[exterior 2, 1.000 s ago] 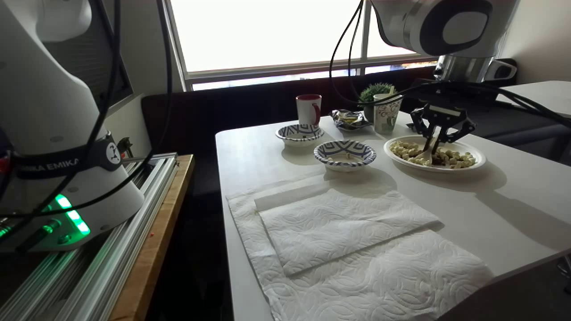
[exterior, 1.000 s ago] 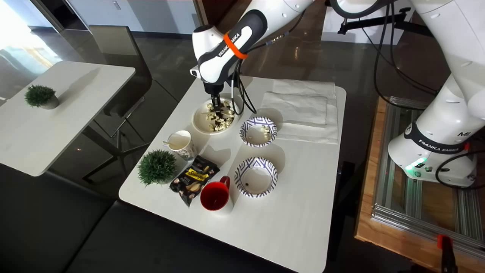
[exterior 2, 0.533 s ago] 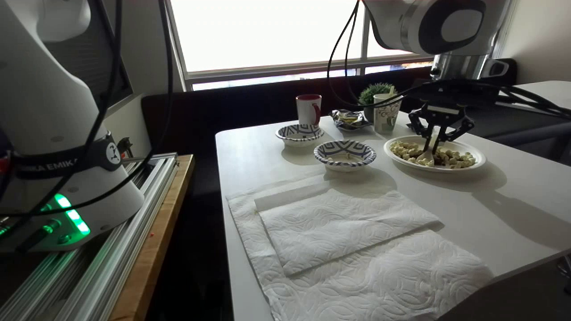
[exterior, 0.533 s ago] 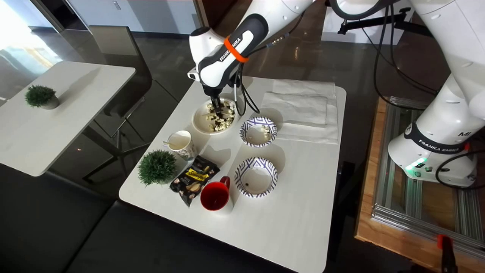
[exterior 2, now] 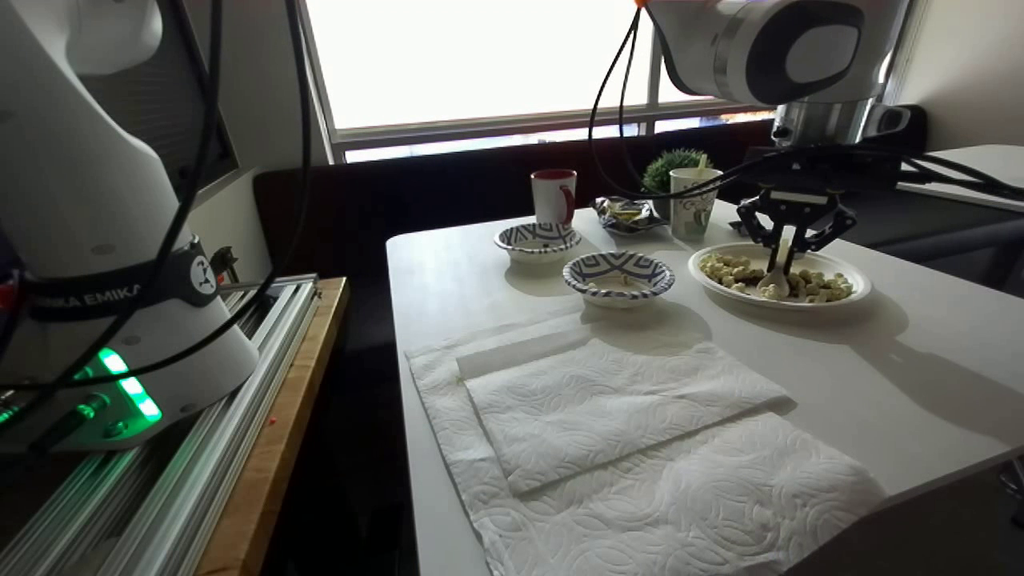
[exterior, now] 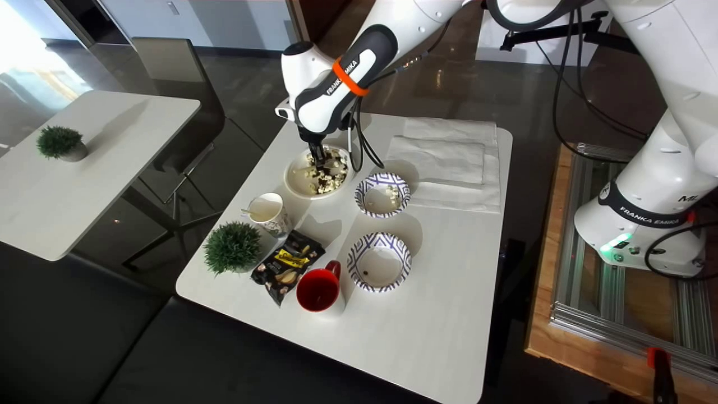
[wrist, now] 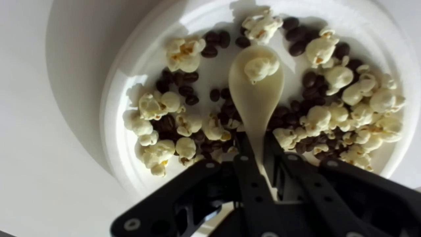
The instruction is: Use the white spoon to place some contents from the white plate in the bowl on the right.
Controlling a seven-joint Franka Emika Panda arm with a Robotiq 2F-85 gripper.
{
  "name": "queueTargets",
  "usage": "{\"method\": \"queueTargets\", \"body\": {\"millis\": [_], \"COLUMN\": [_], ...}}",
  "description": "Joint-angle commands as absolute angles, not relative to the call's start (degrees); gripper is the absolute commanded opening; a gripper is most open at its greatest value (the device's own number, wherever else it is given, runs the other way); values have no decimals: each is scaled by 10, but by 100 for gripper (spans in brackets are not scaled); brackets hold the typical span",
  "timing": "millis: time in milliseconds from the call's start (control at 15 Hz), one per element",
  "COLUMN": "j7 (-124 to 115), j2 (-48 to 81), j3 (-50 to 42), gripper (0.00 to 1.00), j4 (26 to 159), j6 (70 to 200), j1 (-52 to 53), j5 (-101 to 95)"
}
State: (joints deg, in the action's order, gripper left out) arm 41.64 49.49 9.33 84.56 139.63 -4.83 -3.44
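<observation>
In the wrist view, my gripper (wrist: 252, 140) is shut on the handle of the white spoon (wrist: 258, 102), whose head points away from me. One pale popcorn piece (wrist: 260, 69) lies in the spoon's hollow. Around it, popcorn and dark beans, the contents (wrist: 317, 118), are spread over the white plate (wrist: 113, 131). Seen in an exterior view, the fingers reach down over the plate (exterior 2: 858, 276) with the spoon (exterior 2: 774, 286) low among the bits. The smaller striped bowl (exterior: 370, 201) stands beside the plate, with a few popcorn pieces inside.
A larger striped bowl (exterior: 379, 266) with one dark speck stands farther along. Also on the table are a red-lined mug (exterior: 322, 294), a snack bag (exterior: 289, 261), a potted plant (exterior: 233, 247) and a paper cup (exterior: 275, 221) with a pale stick. Paper towels (exterior 2: 624, 408) lie flat.
The gripper and spoon have shifted slightly over the plate and turned more upright, the spoon's head moving a little to the right in an exterior view. The bowls have stayed put.
</observation>
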Motion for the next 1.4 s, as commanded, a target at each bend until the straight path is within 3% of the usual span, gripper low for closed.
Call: {"method": "queueTargets", "body": {"millis": [0, 1333], "j7": [427, 443], "j2": [494, 470], "j3": [97, 161], "gripper": [4, 4], "j4": [858, 912], "j6": [1415, 1472], "j1": [-54, -119], "j5": [-35, 32]}}
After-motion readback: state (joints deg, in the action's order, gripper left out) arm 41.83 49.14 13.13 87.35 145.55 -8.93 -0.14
